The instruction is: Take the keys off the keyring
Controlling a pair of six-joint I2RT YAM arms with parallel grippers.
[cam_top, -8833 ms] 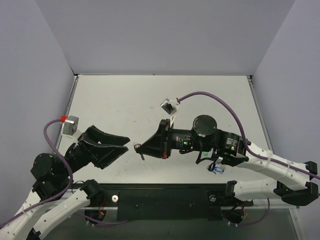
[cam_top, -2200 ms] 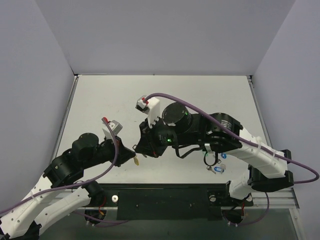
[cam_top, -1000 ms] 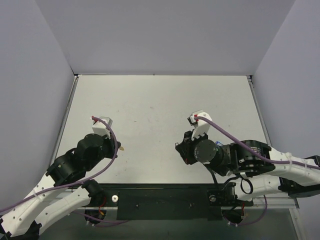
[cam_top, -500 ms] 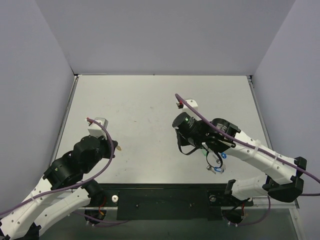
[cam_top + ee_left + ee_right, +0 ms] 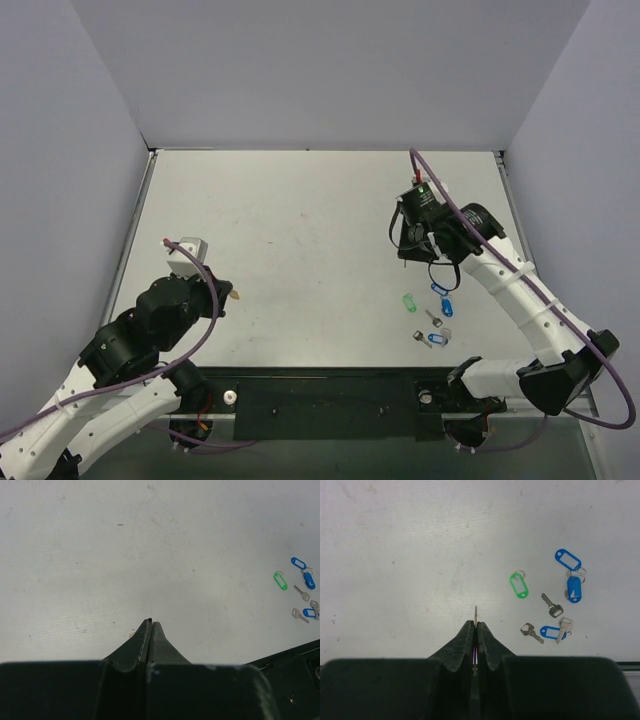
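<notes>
The left gripper, fingers pressed together, pinches the yellow-capped key at lower left, close to the left edge of the table. The right gripper, at right, clamps a thin silver piece; ring or key, I cannot tell. Loose keys lie lower right near the front edge. Bare surface spans between the arms.

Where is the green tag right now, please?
In the top view, the green tag lies on the table's right side, just left of the blue tags.
</notes>
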